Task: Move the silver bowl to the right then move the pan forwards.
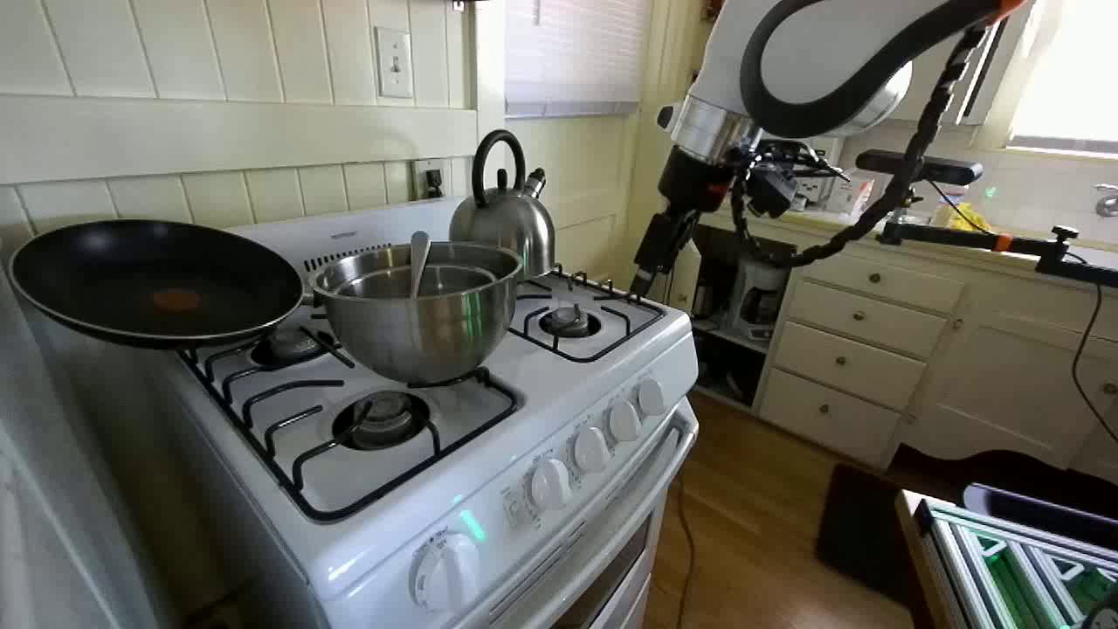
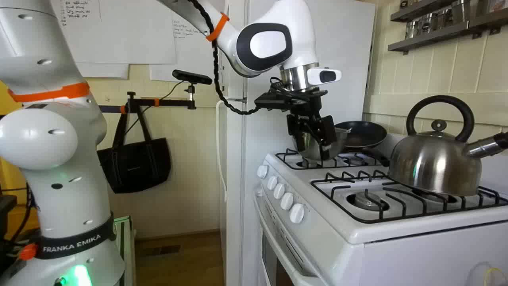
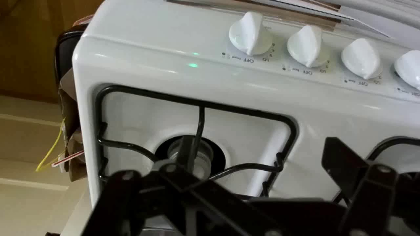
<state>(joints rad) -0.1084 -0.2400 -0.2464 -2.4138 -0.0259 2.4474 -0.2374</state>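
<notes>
The silver bowl [image 1: 415,336], deep and shiny with a spoon [image 1: 420,258] standing in it, rests on a stove grate in both exterior views. Behind it lies the black pan [image 1: 131,271], wide and shallow, with a reddish spot inside. Its handle [image 2: 377,155] points toward the kettle. In an exterior view the gripper [image 2: 311,140] partly covers the bowl [image 2: 308,150], and the pan [image 2: 362,133] shows beyond. My gripper [image 3: 259,150] stands open above the front burner away from the bowl, nothing between its fingers. Neither bowl nor pan can be made out in the wrist view.
A steel kettle [image 2: 434,165] with a black loop handle stands on a back burner. White knobs [image 3: 251,34] line the stove front [image 3: 147,49]. Raised black grates [image 3: 242,113] surround the burners. A white fridge [image 2: 337,51] rises beyond the stove.
</notes>
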